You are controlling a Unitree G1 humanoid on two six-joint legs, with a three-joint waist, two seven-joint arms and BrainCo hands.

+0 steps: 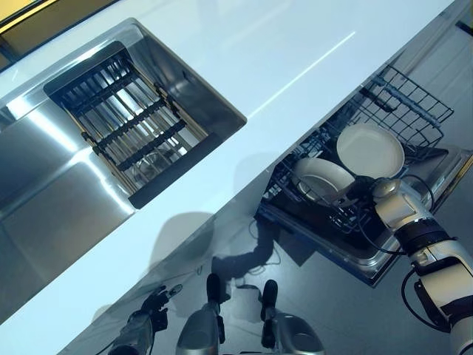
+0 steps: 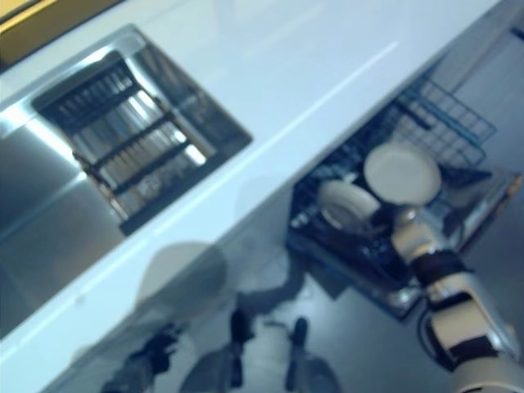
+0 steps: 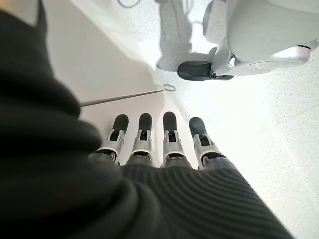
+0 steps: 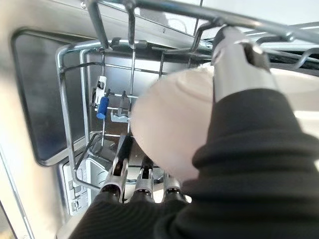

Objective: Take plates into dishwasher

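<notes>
Two white plates stand in the pulled-out dishwasher rack (image 1: 414,103). The nearer plate (image 1: 321,177) leans at the rack's front; the farther plate (image 1: 369,148) stands behind it. My right hand (image 1: 366,194) is at the nearer plate's edge. In the right wrist view its thumb (image 4: 239,64) lies across the plate (image 4: 174,119) and its fingers (image 4: 144,181) curl under it, among the rack wires. My left hand (image 1: 151,307) hangs low beside the counter front, its fingers (image 3: 144,134) straight and holding nothing.
A long white counter (image 1: 295,52) runs above the dishwasher. A steel sink (image 1: 44,214) with a slatted drying rack (image 1: 126,122) sits at the left. The open dishwasher door (image 1: 369,259) juts out over the grey floor.
</notes>
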